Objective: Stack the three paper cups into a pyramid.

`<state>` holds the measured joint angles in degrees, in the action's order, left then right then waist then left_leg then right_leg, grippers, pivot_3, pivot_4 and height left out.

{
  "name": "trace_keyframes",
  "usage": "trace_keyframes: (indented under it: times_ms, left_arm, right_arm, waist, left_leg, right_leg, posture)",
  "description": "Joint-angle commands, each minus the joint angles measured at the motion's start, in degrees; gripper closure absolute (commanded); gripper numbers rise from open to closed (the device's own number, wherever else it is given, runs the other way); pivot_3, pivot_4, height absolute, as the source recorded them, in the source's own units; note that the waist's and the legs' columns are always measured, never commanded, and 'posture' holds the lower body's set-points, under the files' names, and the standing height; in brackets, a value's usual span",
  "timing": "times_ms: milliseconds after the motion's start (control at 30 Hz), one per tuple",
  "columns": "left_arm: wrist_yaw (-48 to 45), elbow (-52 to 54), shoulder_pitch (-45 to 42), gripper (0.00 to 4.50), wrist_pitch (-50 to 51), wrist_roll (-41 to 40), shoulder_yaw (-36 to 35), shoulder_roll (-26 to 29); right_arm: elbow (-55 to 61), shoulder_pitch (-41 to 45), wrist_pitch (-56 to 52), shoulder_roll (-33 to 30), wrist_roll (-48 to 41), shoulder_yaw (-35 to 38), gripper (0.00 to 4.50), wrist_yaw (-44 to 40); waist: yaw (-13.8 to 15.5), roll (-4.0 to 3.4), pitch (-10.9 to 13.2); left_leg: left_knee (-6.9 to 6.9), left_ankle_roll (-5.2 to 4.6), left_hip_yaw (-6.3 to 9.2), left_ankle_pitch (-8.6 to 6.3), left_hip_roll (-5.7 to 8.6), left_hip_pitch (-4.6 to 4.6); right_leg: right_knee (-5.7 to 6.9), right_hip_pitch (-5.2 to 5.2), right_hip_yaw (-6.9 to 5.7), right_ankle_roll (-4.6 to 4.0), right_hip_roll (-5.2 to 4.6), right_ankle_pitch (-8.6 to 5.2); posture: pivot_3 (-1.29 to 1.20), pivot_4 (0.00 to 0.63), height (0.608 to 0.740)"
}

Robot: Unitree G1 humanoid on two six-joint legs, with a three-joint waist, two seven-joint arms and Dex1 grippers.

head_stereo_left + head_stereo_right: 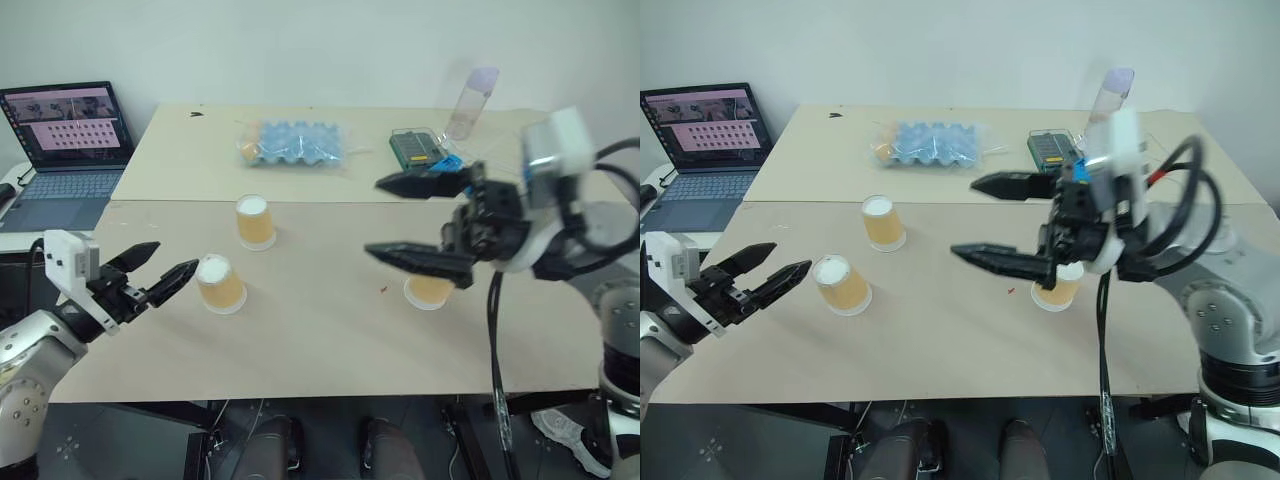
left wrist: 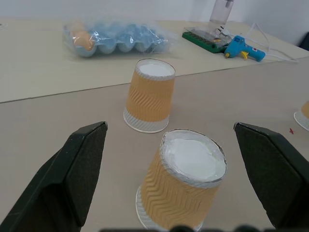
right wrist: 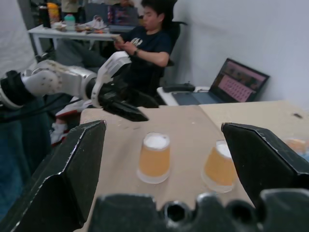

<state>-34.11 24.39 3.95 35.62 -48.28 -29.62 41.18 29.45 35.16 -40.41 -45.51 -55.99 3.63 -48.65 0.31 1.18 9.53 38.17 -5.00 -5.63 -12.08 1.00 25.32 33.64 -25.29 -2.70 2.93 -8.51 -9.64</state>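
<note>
Both sets of jaws stand wide apart and hold nothing. The left gripper (image 1: 160,270) hovers at the table's left edge, its two black wedge-shaped fingers pointing at the nearest cup (image 1: 220,283). The right gripper (image 1: 405,220) hangs above the table's right half, its long tapered fingers pointing left — one above the other.

Three paper cups stand upside down on the pale wooden table (image 1: 320,340), wide rims down and flat white bases up, none touching another. Their tan sides are ribbed in a zigzag pattern. One is near the left edge, just off the left fingertips; a second cup (image 1: 255,221) sits a little farther back, toward the middle; the third cup (image 1: 430,291) is on the right half, partly hidden under the lower right finger.

Toward the far edge lie one blue egg tray (image 1: 293,143) wrapped in clear plastic, one green box (image 1: 417,148) and one tall clear bottle (image 1: 471,102); a small blue tool (image 2: 244,47) lies beside the box — possibly a glue gun. One open laptop (image 1: 62,150) sits beyond the left edge. One seated person (image 3: 145,48) shows in the right wrist view.
</note>
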Motion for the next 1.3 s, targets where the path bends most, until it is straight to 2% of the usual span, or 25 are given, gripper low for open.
trace_keyframes:
  times_ms: [33, 200, 567, 1000, 1300]
  left_arm:
    - [0.6, 0.9, -1.5, 0.0, -0.9, 1.4, 2.2, -0.7]
    - [-0.7, -0.1, -2.2, 0.0, -1.5, 3.6, 6.0, -1.3]
    - [-2.8, -5.6, -8.6, 0.0, -2.5, 8.3, 13.1, -2.8]
    - [-6.4, -10.5, -12.8, 0.0, -6.6, 16.2, 17.1, -1.9]
    - [-7.7, -11.8, -14.3, 0.0, -7.2, 18.1, 17.1, -2.5]
  right_arm:
    - [-1.0, 0.3, 1.4, 0.5, 5.5, -4.1, 0.02, -2.0]
    - [-1.9, -0.4, 1.0, 0.7, 9.9, -7.3, 0.02, -3.4]
    - [0.6, -1.6, -1.8, 0.6, 9.4, -4.4, 0.02, -1.4]
    - [2.7, -2.6, -4.2, 2.6, 4.0, 0.9, 0.02, 3.7]
    - [2.8, -4.0, -3.6, 2.6, 5.0, 0.7, 0.02, 5.6]
  waist:
    - [0.3, 0.01, 0.0]
    - [0.4, 0.01, 0.0]
    - [0.5, 0.02, 0.0]
    - [0.4, 0.03, 0.0]
    - [0.4, 0.03, 0.0]
  left_leg:
    - [0.0, 0.0, -0.01, 0.0, 0.0, 0.01]
    - [-0.01, 0.0, -0.02, 0.0, 0.02, 0.02]
    - [-0.02, 0.0, -0.01, 0.0, 0.01, 0.04]
    - [-0.02, 0.0, 0.0, 0.0, 0.01, 0.04]
    - [-0.02, 0.0, 0.01, 0.0, 0.01, 0.04]
  right_leg:
    - [0.0, -0.01, 0.0, 0.0, 0.0, 0.0]
    - [-0.01, -0.04, 0.0, -0.01, -0.01, 0.01]
    - [0.0, -0.05, -0.01, 0.0, 0.01, 0.02]
    - [0.0, -0.04, -0.02, 0.0, -0.01, 0.02]
    - [0.01, -0.03, -0.03, 0.01, -0.02, 0.02]
  posture:
    - [0.0, 0.15, 0.74]
    - [0.0, 0.15, 0.74]
    - [0.0, 0.15, 0.74]
    - [0.0, 0.15, 0.74]
    - [0.0, 0.15, 0.74]
